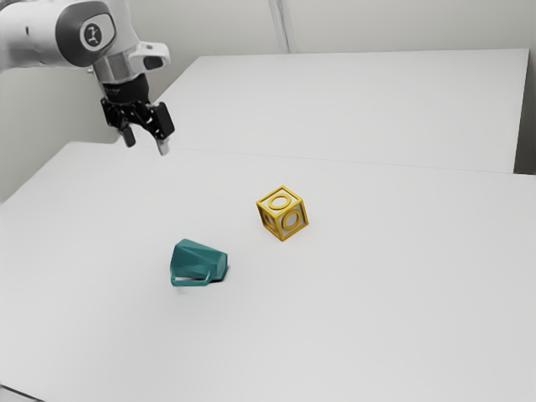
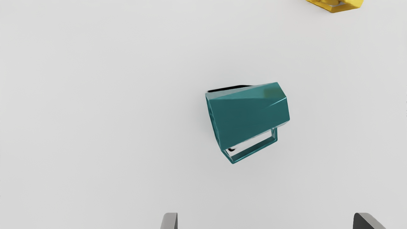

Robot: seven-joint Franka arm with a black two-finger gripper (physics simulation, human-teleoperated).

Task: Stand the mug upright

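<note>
A teal faceted mug [image 1: 198, 260] lies on its side on the white table, its handle toward the exterior view's bottom edge and its wide end toward the exterior view's left. My gripper [image 1: 146, 144] hangs well above the table, up and to the exterior view's left of the mug, touching nothing. In the wrist view the same mug [image 2: 248, 116] lies beyond the fingertips, with its rectangular handle on the side nearer them. The gripper [image 2: 265, 219] is open, its two tips wide apart with bare table between them. The inside of the mug is mostly hidden.
A yellow open-frame cube [image 1: 282, 213] with rings on its faces stands on the table [image 1: 377, 318], apart from the mug, toward the exterior view's right and farther back. Part of that cube [image 2: 346, 5] appears in the wrist view, past the mug from the fingertips.
</note>
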